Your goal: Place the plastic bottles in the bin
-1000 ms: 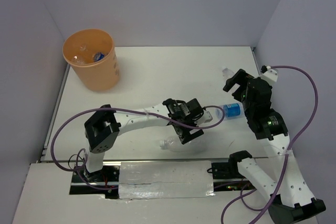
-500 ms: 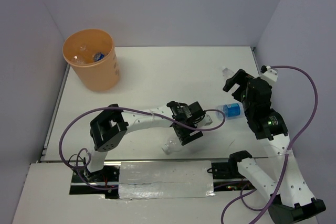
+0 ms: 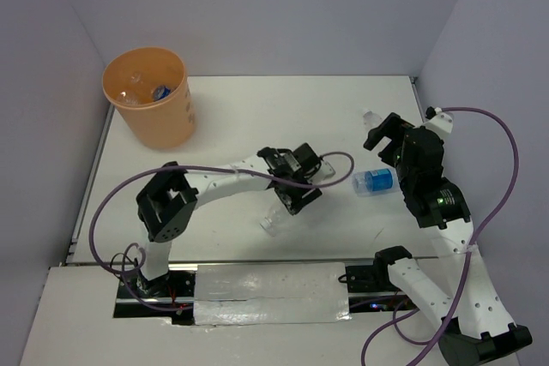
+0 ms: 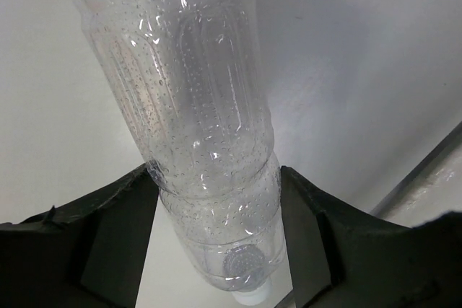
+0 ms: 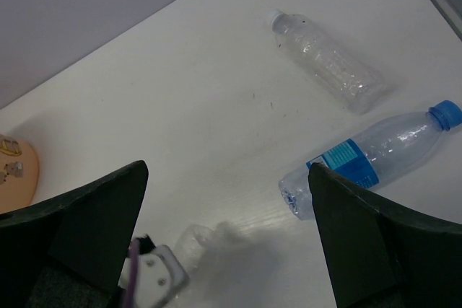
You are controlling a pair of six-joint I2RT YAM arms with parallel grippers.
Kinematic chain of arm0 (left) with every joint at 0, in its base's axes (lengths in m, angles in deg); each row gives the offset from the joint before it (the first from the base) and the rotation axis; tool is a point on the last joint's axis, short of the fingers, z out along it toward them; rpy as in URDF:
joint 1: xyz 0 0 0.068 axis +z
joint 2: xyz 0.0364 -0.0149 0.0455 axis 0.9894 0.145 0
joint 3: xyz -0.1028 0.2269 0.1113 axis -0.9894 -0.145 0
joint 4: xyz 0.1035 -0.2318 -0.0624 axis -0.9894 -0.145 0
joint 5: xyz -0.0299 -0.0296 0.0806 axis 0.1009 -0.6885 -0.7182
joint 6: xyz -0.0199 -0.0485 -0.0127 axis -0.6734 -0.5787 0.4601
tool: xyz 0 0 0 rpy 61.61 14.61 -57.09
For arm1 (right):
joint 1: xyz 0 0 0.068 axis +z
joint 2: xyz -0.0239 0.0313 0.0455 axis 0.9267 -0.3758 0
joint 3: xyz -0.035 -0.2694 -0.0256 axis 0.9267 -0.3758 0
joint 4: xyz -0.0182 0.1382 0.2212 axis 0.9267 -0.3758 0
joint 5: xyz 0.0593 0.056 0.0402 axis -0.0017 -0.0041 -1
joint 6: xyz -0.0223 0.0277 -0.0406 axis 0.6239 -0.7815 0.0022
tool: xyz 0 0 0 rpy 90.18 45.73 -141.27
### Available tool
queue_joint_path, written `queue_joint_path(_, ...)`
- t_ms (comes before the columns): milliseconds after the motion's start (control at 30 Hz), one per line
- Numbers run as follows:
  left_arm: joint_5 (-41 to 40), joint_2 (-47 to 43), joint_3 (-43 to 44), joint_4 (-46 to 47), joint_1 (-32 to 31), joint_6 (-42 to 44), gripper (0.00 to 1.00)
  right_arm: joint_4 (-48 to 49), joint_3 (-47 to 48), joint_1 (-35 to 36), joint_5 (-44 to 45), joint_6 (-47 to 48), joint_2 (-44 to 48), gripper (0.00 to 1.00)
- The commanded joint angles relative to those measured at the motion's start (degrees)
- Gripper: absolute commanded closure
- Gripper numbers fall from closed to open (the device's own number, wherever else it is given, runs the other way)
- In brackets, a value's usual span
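Note:
My left gripper (image 3: 296,188) is shut on a clear, white-capped plastic bottle (image 4: 195,99); both fingers press its sides near the neck. In the top view the bottle's end (image 3: 273,222) sticks out below the gripper, near the table's front. The orange bin (image 3: 153,99) stands at the far left corner with bottles inside (image 3: 159,90). A blue-label bottle with a blue cap (image 5: 368,158) and a clear bottle (image 5: 328,63) lie on the table at the right. My right gripper (image 5: 227,167) hangs open above them, holding nothing.
The white table (image 3: 257,126) is walled by grey panels at the back and both sides. A taped strip (image 3: 270,293) runs along the front edge between the arm bases. Purple cables (image 3: 506,169) loop from both arms.
My left gripper has closed on the clear bottle and pulled back to the left with it, carrying the bottle along. The right arm and the other bottles have not moved.

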Motion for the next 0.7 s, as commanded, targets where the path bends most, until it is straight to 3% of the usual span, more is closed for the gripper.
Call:
queue_joint_path(0, -0.84, -9.26, 1.43, 1.83, 5.43, -1.63, 0.52, 2.13, 2.29, -0.34, -0.40, 0.42, 0.18, 0.00)
queue_joint_path(167, -5.58, -18.31, 7.49, 3.41, 13.87, -3.48, 0.60, 3.10, 2.73, -0.25, -1.19, 0.51, -0.61, 0.00)
queue_joint_path(333, -17.61, -24.04, 14.61, 9.03, 21.00, -2.43, 0.56, 3.98, 2.82, -0.42, -2.77, 0.25, -1.58, 0.00)
queue_joint_path(667, -30.98, -23.79, 18.66, 21.51, 42.79, -3.65, 0.53, 5.21, 2.55, -0.25, -4.36, 0.77, -3.24, 0.00)
